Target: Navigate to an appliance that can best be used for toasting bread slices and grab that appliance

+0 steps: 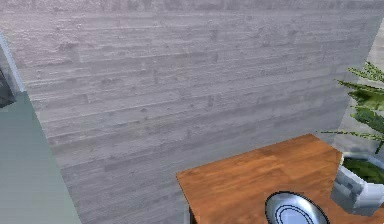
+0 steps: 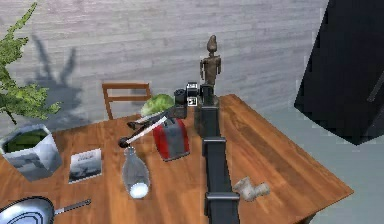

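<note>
The gripper (image 2: 141, 130) overlaps the red toaster (image 2: 176, 143); its hold cannot be told. A green lump (image 2: 157, 104) sits half hidden behind the toaster.

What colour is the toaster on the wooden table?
The toaster is red; best seen in the arm side view.

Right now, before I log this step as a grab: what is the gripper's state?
Gripper: cannot tell whether it holds anything; its far end is at the red toaster, which stands on the table.
</note>
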Available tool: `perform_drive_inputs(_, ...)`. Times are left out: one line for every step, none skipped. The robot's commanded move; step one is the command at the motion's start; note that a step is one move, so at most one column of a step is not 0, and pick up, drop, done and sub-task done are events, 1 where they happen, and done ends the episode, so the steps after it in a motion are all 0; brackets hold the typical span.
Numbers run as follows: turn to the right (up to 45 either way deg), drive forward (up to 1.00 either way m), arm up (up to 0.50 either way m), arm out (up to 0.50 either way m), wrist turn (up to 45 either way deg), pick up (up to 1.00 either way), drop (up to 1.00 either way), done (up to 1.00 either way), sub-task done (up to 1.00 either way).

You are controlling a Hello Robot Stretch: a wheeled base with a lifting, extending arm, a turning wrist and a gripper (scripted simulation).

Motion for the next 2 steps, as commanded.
perform_drive_inputs(0.0,0.00,0.00,0.00,45.0,0.00,0.00,0.00,0.00)
perform_drive_inputs(0.0,0.00,0.00,0.00,15.0,0.00,0.00,0.00,0.00)
